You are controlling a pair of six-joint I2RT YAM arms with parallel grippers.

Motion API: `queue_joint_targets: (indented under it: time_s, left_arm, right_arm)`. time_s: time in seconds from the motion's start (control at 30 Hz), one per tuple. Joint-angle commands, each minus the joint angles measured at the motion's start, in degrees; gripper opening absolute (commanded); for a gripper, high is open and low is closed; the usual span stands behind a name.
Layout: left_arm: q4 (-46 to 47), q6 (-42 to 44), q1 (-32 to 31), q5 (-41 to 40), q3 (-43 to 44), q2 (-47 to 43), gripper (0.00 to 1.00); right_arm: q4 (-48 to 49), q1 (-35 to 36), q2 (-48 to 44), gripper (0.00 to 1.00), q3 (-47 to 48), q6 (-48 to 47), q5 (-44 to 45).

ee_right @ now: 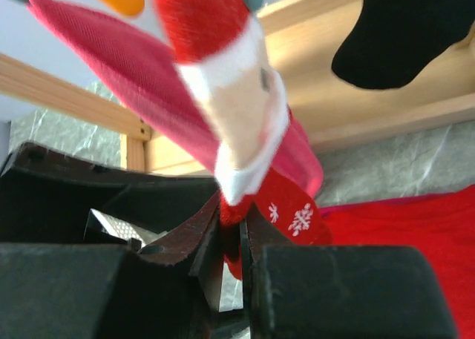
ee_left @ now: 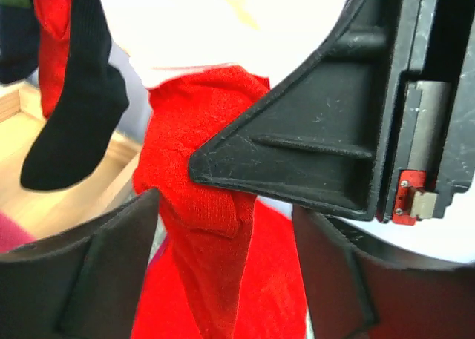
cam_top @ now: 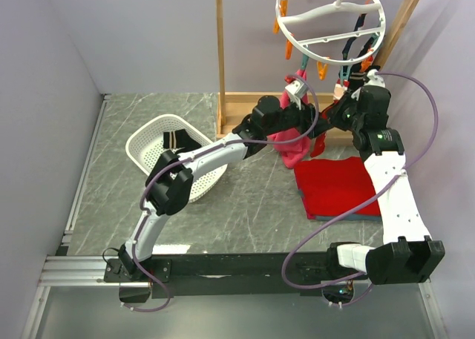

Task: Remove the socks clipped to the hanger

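The rack (cam_top: 220, 57) stands at the far side of the tabletop (cam_top: 245, 213), right of centre, and the hanger (cam_top: 330, 20) hangs from its top bar. Socks (cam_top: 350, 46) dangle from the hanger's clips. The towel (cam_top: 291, 142) droops below the hanger, down over the rack's base. Nearer, on the right, the folded cloth (cam_top: 334, 187) lies flat on the tabletop. The basket (cam_top: 141, 142) sits on the left with a loose sock (cam_top: 176, 140) inside. Beneath the hanger, the left gripper (cam_top: 297, 90) is just left of the right gripper (cam_top: 341, 94). The middle of one hanging sock (ee_right: 245, 124) sits between the right gripper's fingers (ee_right: 200, 242).
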Motion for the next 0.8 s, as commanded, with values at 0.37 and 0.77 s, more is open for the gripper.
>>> queue_joint_targets:
  time_s: [0.37,0.77]
  left_arm:
    - [1.5,-1.8,-0.1,1.3,7.1,4.3,0.61]
    - [0.3,-2.6,-0.1,2.6,6.6,3.0,0.01]
  right_arm:
    - [0.1,0.3,-1.5,0.18,3.3,0.0,-1.5]
    - [-3.1,-0.4,0.7,0.59,9.2,-2.1,3.9]
